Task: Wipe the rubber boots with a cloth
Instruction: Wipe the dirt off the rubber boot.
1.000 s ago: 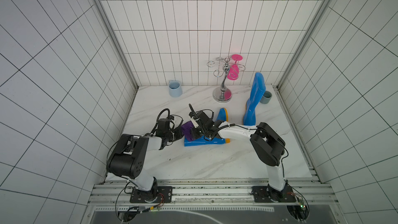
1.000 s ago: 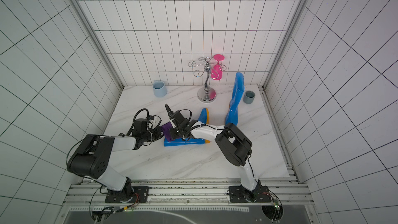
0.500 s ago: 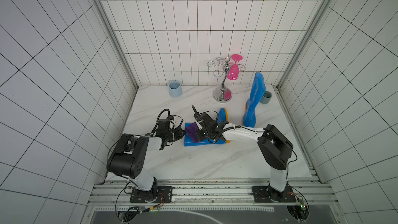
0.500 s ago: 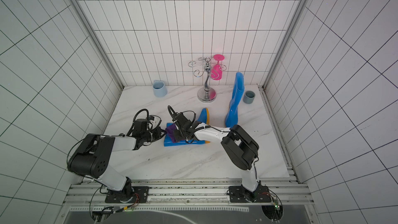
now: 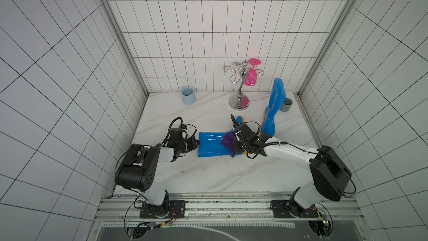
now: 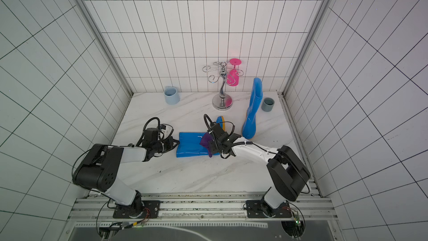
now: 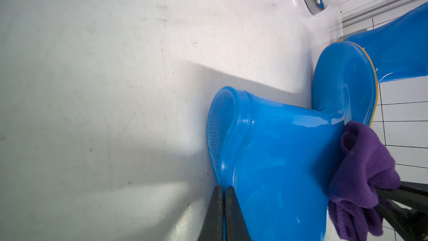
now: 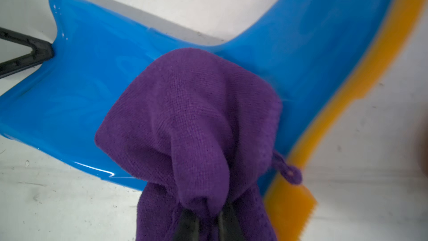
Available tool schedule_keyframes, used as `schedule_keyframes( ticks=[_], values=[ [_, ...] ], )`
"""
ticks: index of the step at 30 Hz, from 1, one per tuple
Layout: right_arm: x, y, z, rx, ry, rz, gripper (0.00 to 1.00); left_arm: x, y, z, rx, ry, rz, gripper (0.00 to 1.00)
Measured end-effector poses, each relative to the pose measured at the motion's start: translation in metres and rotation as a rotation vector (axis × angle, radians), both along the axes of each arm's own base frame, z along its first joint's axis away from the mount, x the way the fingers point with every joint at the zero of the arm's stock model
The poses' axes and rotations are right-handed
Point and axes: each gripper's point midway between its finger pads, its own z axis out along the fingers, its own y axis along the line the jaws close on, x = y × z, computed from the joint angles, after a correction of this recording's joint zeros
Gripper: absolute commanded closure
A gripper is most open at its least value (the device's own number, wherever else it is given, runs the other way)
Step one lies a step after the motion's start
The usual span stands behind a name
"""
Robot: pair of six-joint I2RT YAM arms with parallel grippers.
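I see the marble table (image 5: pixel 208 177) inside tiled walls (image 5: pixel 208 31): left end effector (image 7: pixel 223 195) pinching the lying boot (image 5: pixel 212 147) cuff, right end effector (image 8: pixel 207 223) clamping the cloth (image 5: pixel 228 139) on its ankle, second boot (image 5: pixel 273 110) upright behind.

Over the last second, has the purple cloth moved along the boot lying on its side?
Yes. The purple cloth has slid along the lying rubber boot, which stayed put: from its open top to the ankle.
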Motion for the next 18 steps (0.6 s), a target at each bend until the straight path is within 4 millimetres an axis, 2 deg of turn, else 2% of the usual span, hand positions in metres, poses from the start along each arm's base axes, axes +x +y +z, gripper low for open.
schedule_keyframes(
  ticks=[3, 5, 9, 12, 18],
  values=[
    [0.004, -0.024, 0.014, -0.005, -0.028, -0.051, 1.0, 0.0, 0.0, 0.0, 0.0, 0.0, 0.0, 1.0],
    [0.005, -0.032, 0.02, -0.008, -0.04, -0.068, 1.0, 0.0, 0.0, 0.0, 0.0, -0.001, 0.0, 1.0],
    [0.003, -0.03, 0.018, -0.014, -0.03, -0.053, 1.0, 0.0, 0.0, 0.0, -0.001, -0.002, 0.0, 1.0],
    [-0.005, -0.007, 0.006, -0.033, 0.006, 0.009, 1.0, 0.0, 0.0, 0.0, -0.001, -0.001, 0.0, 1.0],
    [-0.02, 0.073, -0.01, -0.008, 0.053, 0.165, 1.0, 0.0, 0.0, 0.0, -0.001, -0.001, 0.0, 1.0]
  ],
)
